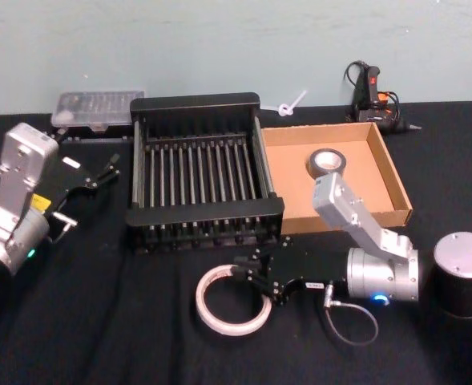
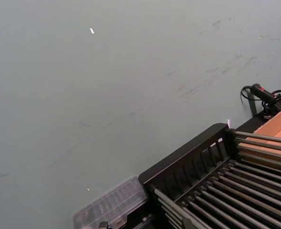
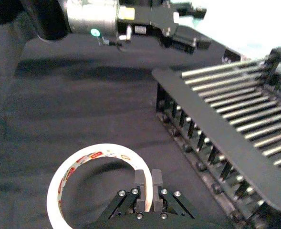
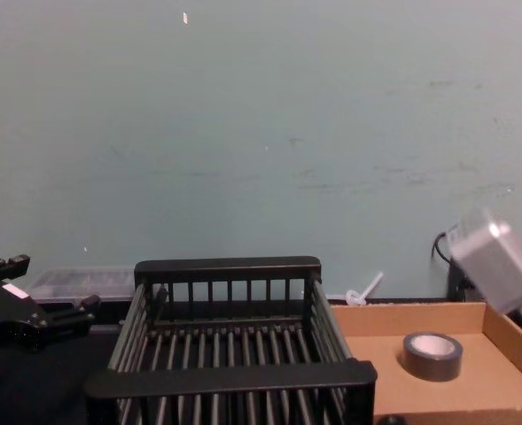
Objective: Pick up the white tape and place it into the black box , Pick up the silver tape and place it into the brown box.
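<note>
The white tape [image 1: 219, 314] is held just above the black table in front of the black box [image 1: 195, 103]. My right gripper [image 1: 250, 279] is low over the roll's right side. In the right wrist view its fingers [image 3: 140, 180] are shut on the white tape's [image 3: 90, 155] band, one inside the ring and one outside. The silver tape [image 1: 326, 163] lies inside the brown box [image 1: 392, 172], which stands right of the black box; the chest view shows the silver tape [image 4: 432, 355] there too. My left gripper [image 1: 91, 192] hangs open left of the black box.
A clear plastic case [image 1: 97, 108] sits behind the crate's left corner. A black glue gun [image 1: 372, 96] with its cord lies behind the cardboard tray. A black cylinder with a silver top [image 1: 462, 273] stands at the right, near my right arm.
</note>
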`<move>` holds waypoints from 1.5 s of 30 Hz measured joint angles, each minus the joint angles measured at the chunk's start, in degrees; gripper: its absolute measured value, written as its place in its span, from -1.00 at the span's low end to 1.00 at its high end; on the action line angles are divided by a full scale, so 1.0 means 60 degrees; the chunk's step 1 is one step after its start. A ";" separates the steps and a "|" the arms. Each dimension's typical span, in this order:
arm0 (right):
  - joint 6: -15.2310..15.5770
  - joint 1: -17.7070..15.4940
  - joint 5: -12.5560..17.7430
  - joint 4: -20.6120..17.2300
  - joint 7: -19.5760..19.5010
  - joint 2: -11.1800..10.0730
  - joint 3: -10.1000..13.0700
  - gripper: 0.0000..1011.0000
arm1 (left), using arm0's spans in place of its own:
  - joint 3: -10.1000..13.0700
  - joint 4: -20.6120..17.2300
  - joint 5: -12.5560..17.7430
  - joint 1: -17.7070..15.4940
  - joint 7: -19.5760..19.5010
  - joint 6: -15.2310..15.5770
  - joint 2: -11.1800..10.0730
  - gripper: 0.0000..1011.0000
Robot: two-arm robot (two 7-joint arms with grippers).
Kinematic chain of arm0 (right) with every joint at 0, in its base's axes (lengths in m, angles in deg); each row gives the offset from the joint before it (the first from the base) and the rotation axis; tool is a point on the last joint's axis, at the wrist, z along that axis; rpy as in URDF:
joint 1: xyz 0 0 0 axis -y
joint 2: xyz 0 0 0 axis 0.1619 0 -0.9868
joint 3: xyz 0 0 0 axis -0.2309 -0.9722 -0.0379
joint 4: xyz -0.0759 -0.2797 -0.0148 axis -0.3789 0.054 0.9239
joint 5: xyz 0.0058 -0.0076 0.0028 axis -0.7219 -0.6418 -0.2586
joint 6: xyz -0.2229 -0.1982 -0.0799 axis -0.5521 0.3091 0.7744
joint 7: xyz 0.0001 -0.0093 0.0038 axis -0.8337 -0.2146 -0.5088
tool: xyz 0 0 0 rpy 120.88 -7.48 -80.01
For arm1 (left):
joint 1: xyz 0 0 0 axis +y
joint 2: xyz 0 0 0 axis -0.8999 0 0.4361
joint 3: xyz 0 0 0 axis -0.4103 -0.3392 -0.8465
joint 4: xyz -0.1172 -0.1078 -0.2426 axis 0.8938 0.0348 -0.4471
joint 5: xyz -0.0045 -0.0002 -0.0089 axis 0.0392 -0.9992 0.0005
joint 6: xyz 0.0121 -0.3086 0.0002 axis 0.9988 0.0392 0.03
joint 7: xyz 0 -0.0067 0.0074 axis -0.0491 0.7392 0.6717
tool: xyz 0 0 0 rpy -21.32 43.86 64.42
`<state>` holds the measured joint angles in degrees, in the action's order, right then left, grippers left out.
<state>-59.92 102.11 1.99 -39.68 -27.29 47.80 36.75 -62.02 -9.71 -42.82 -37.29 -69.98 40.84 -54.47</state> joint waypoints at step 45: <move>0.0520 0.2240 0.0234 0.1210 -0.1516 0.1182 0.0764 -0.81 | 0.0000 0.0000 0.0000 0.0000 0.0000 0.0000 0.0001 0.98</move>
<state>-56.80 115.55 3.40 -32.42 -36.39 54.89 41.34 -62.02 -9.71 -42.82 -37.29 -69.98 40.84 -54.47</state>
